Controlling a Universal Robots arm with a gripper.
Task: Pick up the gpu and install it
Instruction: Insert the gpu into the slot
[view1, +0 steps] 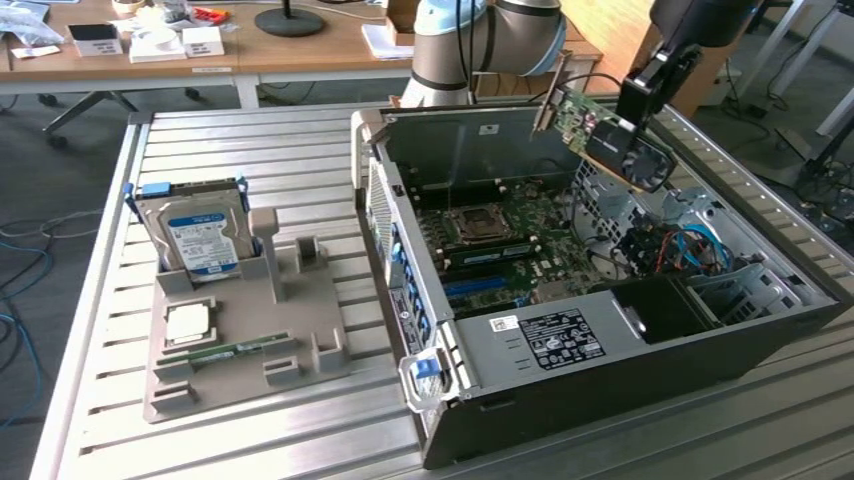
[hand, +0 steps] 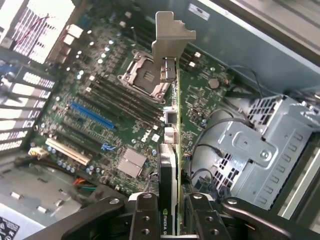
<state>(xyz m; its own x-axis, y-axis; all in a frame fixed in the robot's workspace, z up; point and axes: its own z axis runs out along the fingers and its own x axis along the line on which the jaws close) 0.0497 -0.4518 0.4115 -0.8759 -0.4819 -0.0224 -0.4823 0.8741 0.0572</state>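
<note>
The gpu (view1: 607, 135) hangs tilted above the open computer case (view1: 561, 400), over its far right corner in the exterior view. Its fan shroud faces outward and its silvery end bracket (view1: 547, 100) points toward the case's rear wall. My gripper (view1: 641, 100) holds the card's other end. In the wrist view the gpu (hand: 169, 165) appears edge-on between my fingers (hand: 145, 215), with its bracket (hand: 170, 35) farthest from me. Below it lies the motherboard (hand: 100, 100) with a blue slot (hand: 92, 115) and a white slot (hand: 67, 151).
A grey fixture (view1: 240, 330) at the exterior view's left holds a silver hard drive (view1: 200, 235), a processor chip (view1: 187, 322) and a green memory stick (view1: 227, 350). Inside the case are the CPU socket (hand: 145, 75), a metal drive cage (hand: 260, 145) and loose cables (view1: 681, 245).
</note>
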